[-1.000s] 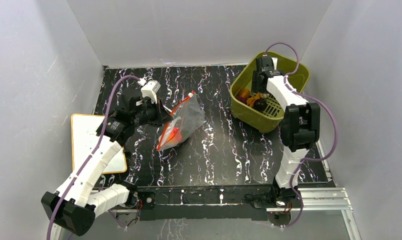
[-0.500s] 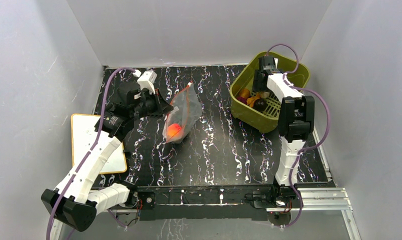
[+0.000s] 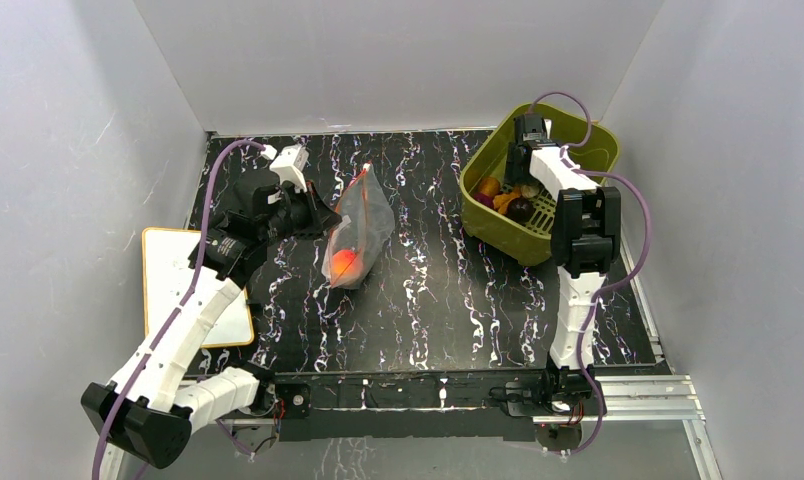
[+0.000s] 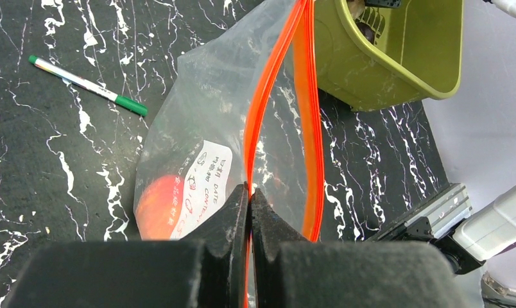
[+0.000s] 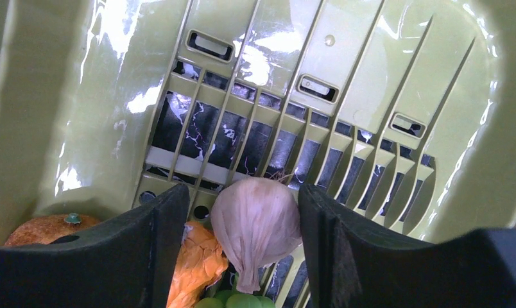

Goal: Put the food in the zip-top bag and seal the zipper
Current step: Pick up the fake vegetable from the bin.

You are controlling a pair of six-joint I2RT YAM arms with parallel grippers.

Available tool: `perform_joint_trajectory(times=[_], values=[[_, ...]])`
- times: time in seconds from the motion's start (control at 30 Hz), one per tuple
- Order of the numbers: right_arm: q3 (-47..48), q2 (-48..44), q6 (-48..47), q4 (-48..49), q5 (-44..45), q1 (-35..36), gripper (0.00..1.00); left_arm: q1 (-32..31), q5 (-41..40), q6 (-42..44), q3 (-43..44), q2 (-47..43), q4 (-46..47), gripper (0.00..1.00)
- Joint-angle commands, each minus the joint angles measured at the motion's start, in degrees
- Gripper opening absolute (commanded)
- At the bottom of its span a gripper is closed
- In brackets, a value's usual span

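Landmark: olive-green basket, at the far right of the black marbled table.

1. White board with a tan edge. Lies flat, farthest left of the basket, partly under the left arm.
2. Left gripper. Well to the left of the basket. In the wrist view its fingers are pressed together on one strip of the zipper.
3. White pen with a green cap. Lies on the table on the side of the bag away from the basket. Seen in the left wrist view only.
4. Zip-top bag. Clear and crinkly, left of the basket and apart from it. It hangs from the pinched strip with its lower end on the table. Mouth open: the two red-orange strips part and run towards the basket. White label on the side.
5. Food, orange-pink peach. Inside the bag at its lower end, the end farther from the basket.
6. Food, remaining pieces. In the basket's near-left corner: a round orange piece, a dark purple one, a crinkled orange one, green bits and a beige garlic bulb.
7. Right gripper. Lowered into the basket. Its fingers stand apart on either side of the garlic bulb, with a gap on one side, nothing clamped.
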Motion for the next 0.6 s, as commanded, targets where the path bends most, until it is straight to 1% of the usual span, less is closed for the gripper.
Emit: perform_joint_trajectory(times=[0.0,0.03,0.13,0.3,0.47,0.57], values=[[2.8,-0.5,-0.6,2.7,1.9,-0.7,0.58,-0.1,-1.4,-0.2,0.3,-1.7,-0.4,0.0],[3.0,-0.5,-0.3,2.6,2.0,-0.8,0.57,-0.1,-1.5,-0.3,0.2,-1.9,-0.4,0.0],[3.2,-1.1,-0.1,2.2,2.4,-0.9,0.47,-0.1,-1.7,-0.3,0.3,-2.1,-0.4,0.0],[2.2,-2.6,-0.3,1.2,3.1,-0.8,0.44,-0.1,-2.1,-0.5,1.0,-1.9,-1.1,0.0],[1.2,-4.5,-0.7,1.5,3.6,-0.9,0.44,-0.1,-2.0,-0.4,0.8,-2.3,-0.9,0.0],[0.8,-5.2,0.0,1.2,3.0,-0.9,0.52,-0.1,-2.0,-0.4,0.7,-2.4,-0.8,0.0]])
